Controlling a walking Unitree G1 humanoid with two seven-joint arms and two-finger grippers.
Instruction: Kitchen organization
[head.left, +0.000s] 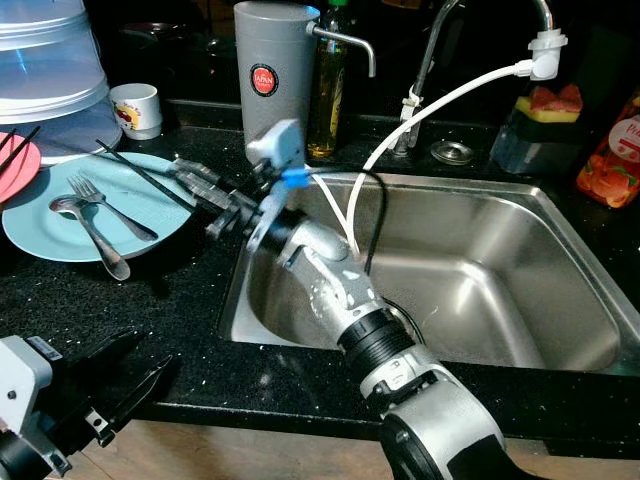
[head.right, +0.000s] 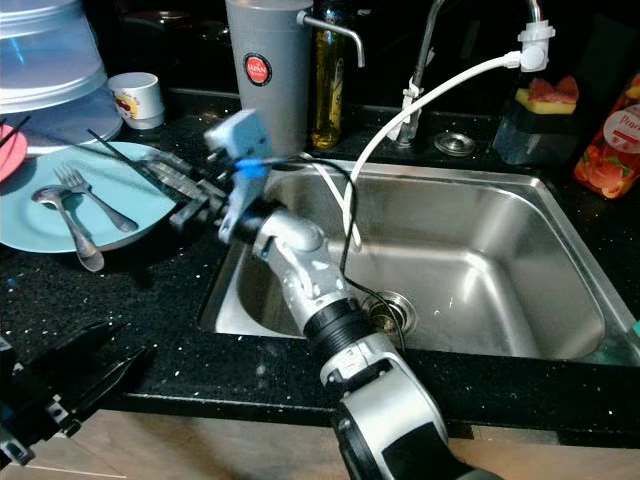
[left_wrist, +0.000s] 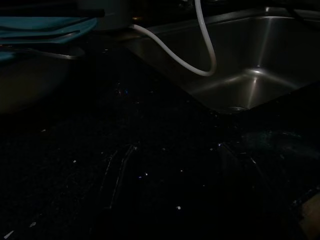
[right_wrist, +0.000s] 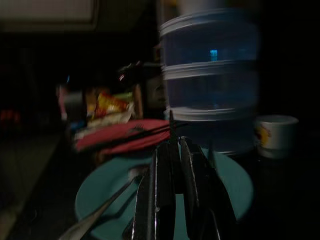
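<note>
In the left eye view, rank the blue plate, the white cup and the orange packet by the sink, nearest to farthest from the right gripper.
From the right gripper:
1. Blue plate, under its fingertips, robot's left.
2. White cup, behind the plate.
3. Orange packet, far right, across the sink.

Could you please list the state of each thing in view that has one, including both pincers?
Right pincer: shut, tips at the rim of the teal plate.
Left pincer: open, idle at the counter's edge.
Teal plate: on the counter, holding cutlery.
Fork: lying on that plate.
Spoon: lying on the plate, handle past the rim.
Sink: empty, dry-looking.
White hose: hanging into the sink.
</note>
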